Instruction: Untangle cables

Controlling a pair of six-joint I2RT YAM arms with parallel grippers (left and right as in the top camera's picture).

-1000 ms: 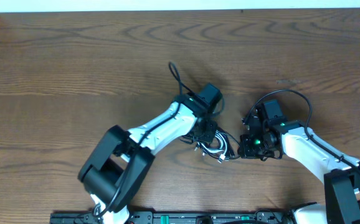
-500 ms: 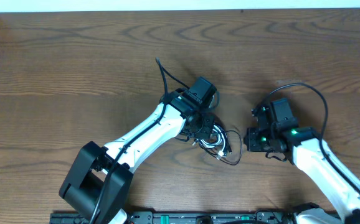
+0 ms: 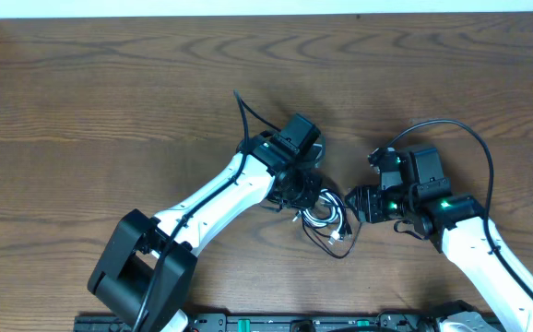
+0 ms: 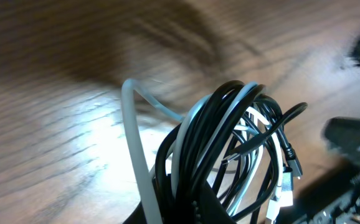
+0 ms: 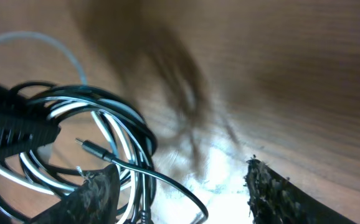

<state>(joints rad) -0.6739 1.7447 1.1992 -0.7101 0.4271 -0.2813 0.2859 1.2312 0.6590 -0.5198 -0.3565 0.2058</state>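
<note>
Cables (image 3: pixel 322 218) sit pinched in the jaws of the left gripper (image 3: pixel 303 192); the right gripper (image 3: pixel 353 204) gapes wide just beside them.

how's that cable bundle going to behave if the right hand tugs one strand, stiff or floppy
Probably floppy: the cable bundle sits in loose, sagging loops where the left hand holds it. It likely drags along as one clump, since black and white strands cross repeatedly. The free plug end looks light and may swing or snag.
</note>
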